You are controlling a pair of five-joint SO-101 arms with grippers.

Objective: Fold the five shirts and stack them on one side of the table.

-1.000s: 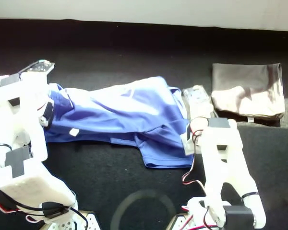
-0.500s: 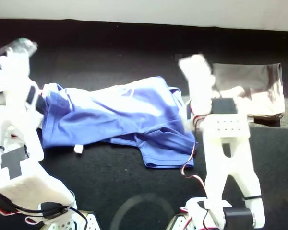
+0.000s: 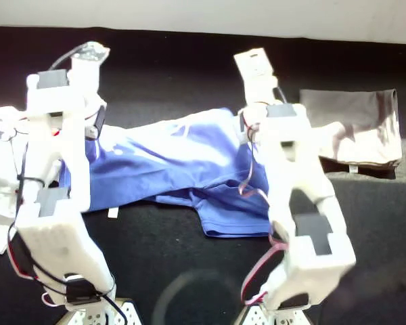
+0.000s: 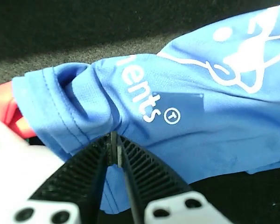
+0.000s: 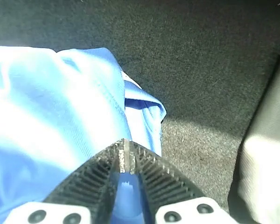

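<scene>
A blue shirt (image 3: 169,162) with white print lies crumpled across the middle of the dark table. My left gripper (image 3: 97,128) is at its left end and, in the left wrist view, my left gripper (image 4: 115,150) is shut above the blue shirt (image 4: 196,102). At the shirt's far right corner, my right gripper (image 3: 247,130) is shut above the cloth. The right wrist view shows my right gripper (image 5: 124,161) shut above the blue shirt (image 5: 51,116). A folded grey shirt (image 3: 352,128) lies at the right side of the table.
White cloth (image 3: 0,176) lies at the table's left edge under the left arm. A bit of red cloth (image 4: 9,114) shows beside the blue shirt's end. The grey shirt's edge (image 5: 266,163) sits close to my right gripper. Bare dark table (image 3: 189,68) stretches behind the shirt.
Both arms have stretched toward the far side of the table and are now above the blue shirt. The shirt's left end has shifted slightly to the right.
</scene>
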